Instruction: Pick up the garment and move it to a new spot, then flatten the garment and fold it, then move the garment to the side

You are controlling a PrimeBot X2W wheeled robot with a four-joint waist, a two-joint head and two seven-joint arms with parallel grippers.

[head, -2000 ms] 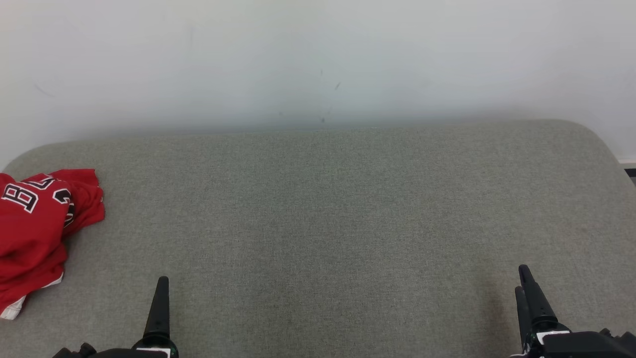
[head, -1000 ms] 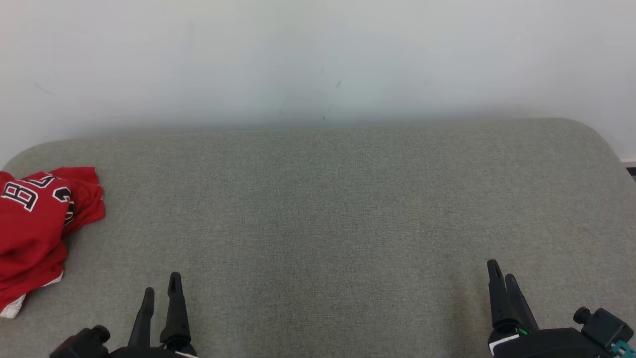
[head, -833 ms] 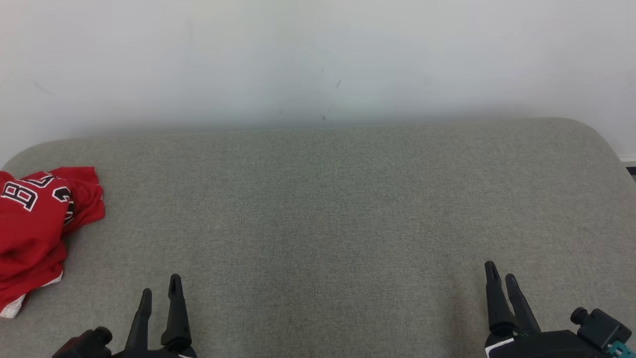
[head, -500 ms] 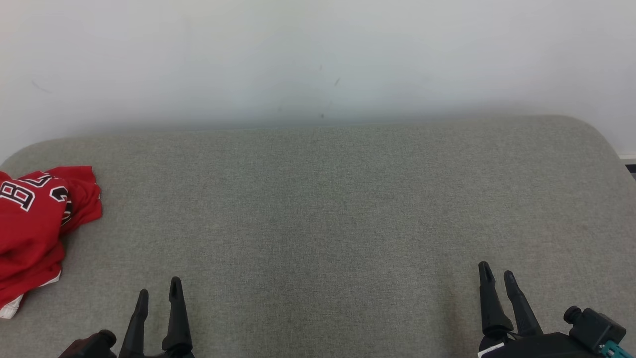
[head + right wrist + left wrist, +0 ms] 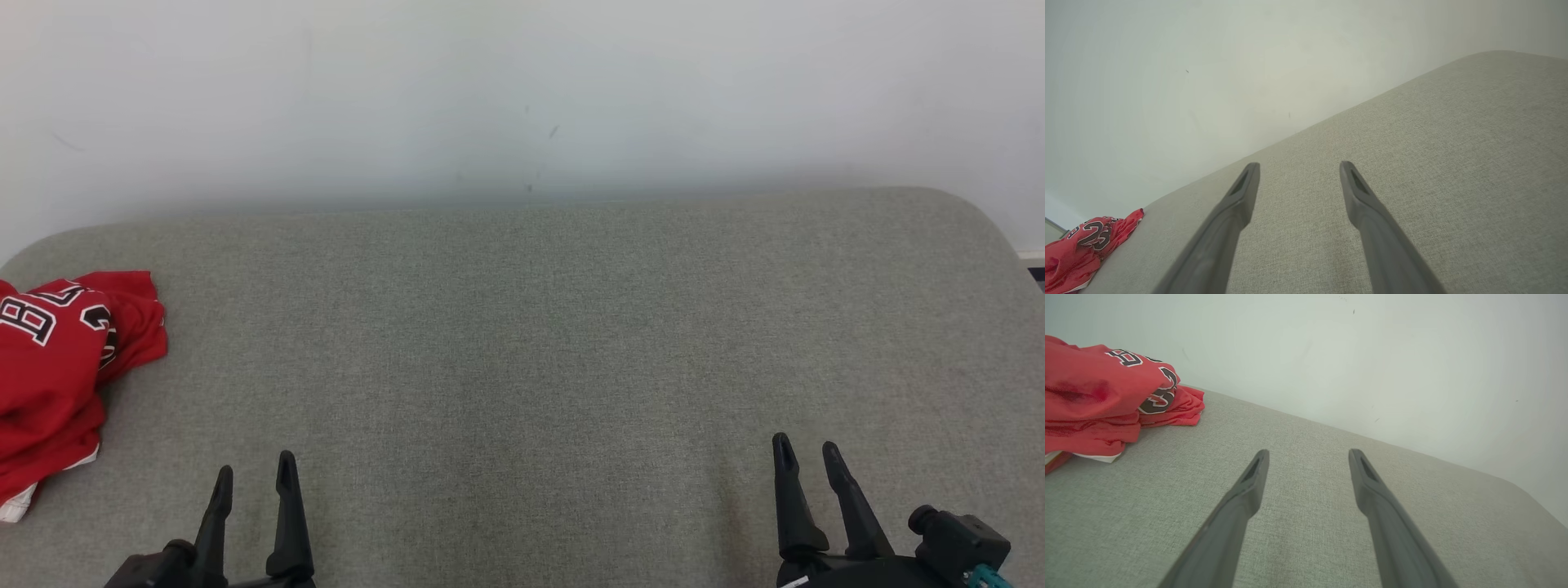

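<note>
Jaws spread wide on both sides, clamping nothing, touching nothing. Left gripper [image 5: 254, 465] and right gripper [image 5: 806, 445] low at the near edge of the grey cushion [image 5: 522, 343], fingers [image 5: 1249, 490] pointing toward the pale wall [image 5: 522, 98], bare weave showing between each pair. Garment [image 5: 49, 384], a red jersey with black-and-white lettering, at the cushion's far left edge, partly cut off by the head view's border; nearer the left gripper than the right, yet clear of both. Lies in stacked layers, not spread flat, with a white hem peeking out at the bottom and the lettering creased over the top fold. Reads, on that evidence, as one of two things: a jersey already folded and set aside, with nothing left but to back away, or a loose heap waiting for its first lift. Leans toward the former, given the layered stack and its place at the side, but cannot settle it from these views. If the latter, all to do: lift from the edge, carry to the middle of the cushion, smooth flat, fold, slide aside.
</note>
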